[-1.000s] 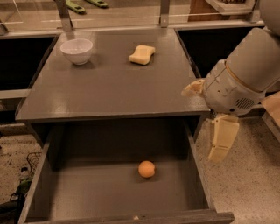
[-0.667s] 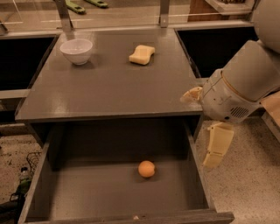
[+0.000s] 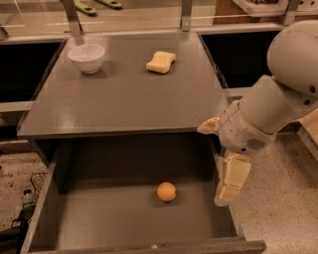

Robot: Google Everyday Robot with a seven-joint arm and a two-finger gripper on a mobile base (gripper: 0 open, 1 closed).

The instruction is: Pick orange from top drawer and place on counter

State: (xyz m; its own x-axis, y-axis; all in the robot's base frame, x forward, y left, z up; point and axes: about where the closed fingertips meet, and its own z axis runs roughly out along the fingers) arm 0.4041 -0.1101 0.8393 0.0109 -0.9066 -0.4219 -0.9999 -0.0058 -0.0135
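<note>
fingers (image 3: 231, 178) have edged left to top drawer (image 3: 114, 218) wall (spread, empty); orange (image 3: 166, 191) inside.

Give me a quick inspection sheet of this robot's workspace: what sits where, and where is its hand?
Surface: counter, dark grey, flat.
Job's things: orange lies loose on the bottom of the open top drawer, a little right of its middle, not held.
Clutter: white bowl at the counter's back left; yellow sponge at the back, right of centre, apart from the bowl.
Grippers: gripper hangs pointing down by the drawer's right wall, to the right of the orange and not touching it.
Cables: none clearly seen; a dark tangle on the floor at lower left is too unclear to name.
Surroundings: speckled floor; green objects behind the counter.
</note>
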